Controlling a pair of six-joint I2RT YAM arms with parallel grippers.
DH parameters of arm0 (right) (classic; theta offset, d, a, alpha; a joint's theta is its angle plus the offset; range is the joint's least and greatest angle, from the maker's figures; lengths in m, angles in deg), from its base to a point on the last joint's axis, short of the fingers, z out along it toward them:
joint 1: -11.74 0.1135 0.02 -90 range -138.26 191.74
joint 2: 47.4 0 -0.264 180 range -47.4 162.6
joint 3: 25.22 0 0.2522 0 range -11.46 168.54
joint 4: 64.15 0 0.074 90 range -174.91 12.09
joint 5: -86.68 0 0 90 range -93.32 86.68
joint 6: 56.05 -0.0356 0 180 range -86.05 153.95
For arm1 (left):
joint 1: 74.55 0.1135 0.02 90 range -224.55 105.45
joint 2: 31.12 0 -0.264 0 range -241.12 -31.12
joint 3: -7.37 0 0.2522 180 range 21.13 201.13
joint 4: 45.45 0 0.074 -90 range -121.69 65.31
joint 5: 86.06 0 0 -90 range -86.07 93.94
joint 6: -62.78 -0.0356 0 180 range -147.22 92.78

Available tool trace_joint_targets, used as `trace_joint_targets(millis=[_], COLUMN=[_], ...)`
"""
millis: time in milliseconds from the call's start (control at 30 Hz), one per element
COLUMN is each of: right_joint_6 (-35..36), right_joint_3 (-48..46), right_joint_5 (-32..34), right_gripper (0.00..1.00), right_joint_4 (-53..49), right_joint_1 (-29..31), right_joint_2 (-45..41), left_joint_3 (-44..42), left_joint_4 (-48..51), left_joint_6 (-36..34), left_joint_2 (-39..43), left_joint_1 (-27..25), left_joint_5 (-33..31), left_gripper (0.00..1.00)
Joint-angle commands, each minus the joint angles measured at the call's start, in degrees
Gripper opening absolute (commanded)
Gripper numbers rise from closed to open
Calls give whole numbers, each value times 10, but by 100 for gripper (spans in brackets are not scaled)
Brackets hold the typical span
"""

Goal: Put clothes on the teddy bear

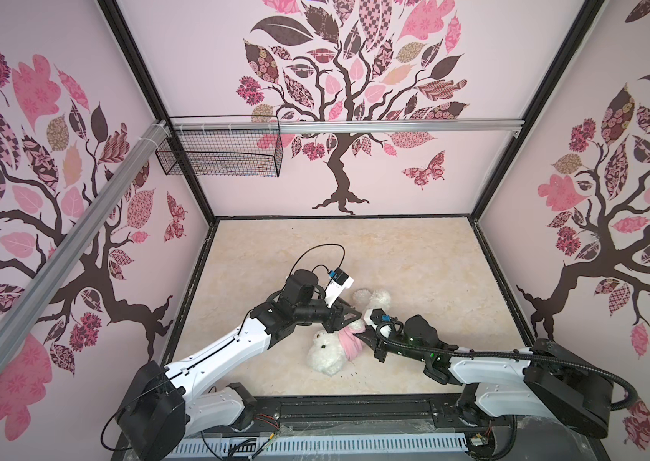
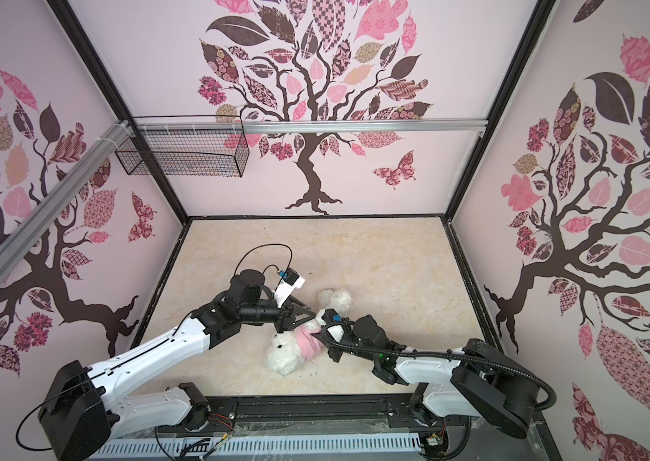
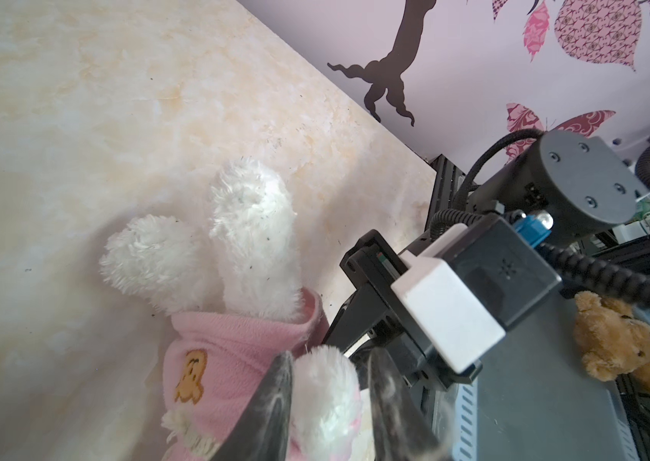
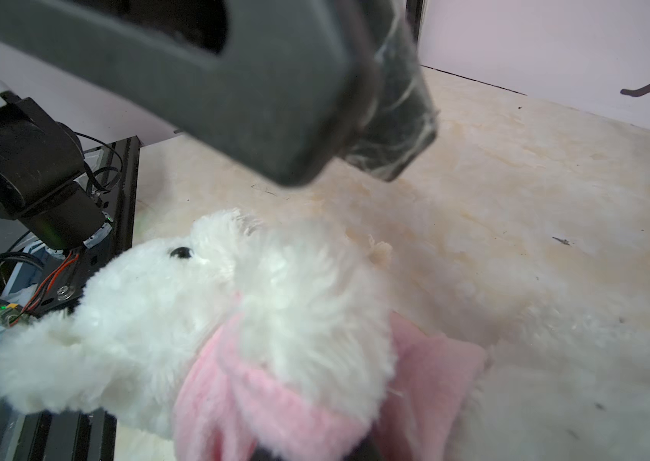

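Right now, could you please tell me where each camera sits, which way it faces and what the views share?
Top views: high above the arm bases, facing down onto the table; left arm and right arm show.
Left wrist: on the left arm, facing past the open left end effector at the teddy bear; right arm's wrist shows.
Right wrist: on the right arm, facing the bear's head and pink shirt; right end effector barely shows, left end effector close.
Shared: all four show the bear.

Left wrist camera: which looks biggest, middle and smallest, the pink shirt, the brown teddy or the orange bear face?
1. pink shirt
2. brown teddy, but it sits farther away and is partly cut off, so its real size is unsure
3. orange bear face
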Motion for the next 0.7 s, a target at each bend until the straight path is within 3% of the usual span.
trace_joint_targets(millis=[0,233,400,567,667], right_joint_6=[5,0,2,6,14], right_joint_3=[5,6,6,8,11], right_joint_5=[-15,-12,-10,-6,24], right_gripper=[7,7,8,13,36], right_joint_4=[34,38,37,29,-9], right_joint_1=[3,2,2,2,2], right_joint_2=[11,10,9,7,-16], left_joint_3=[31,39,39,46,47], left_joint_4=[34,62,67,64,55], left_joint_6=[-33,-60,-64,-60,-40], left_joint_2=[-9,-29,-41,-43,-35], left_joint_1=[-1,-12,-15,-15,-15], left_joint_5=[11,0,-2,4,2], left_gripper=[39,43,39,15,0])
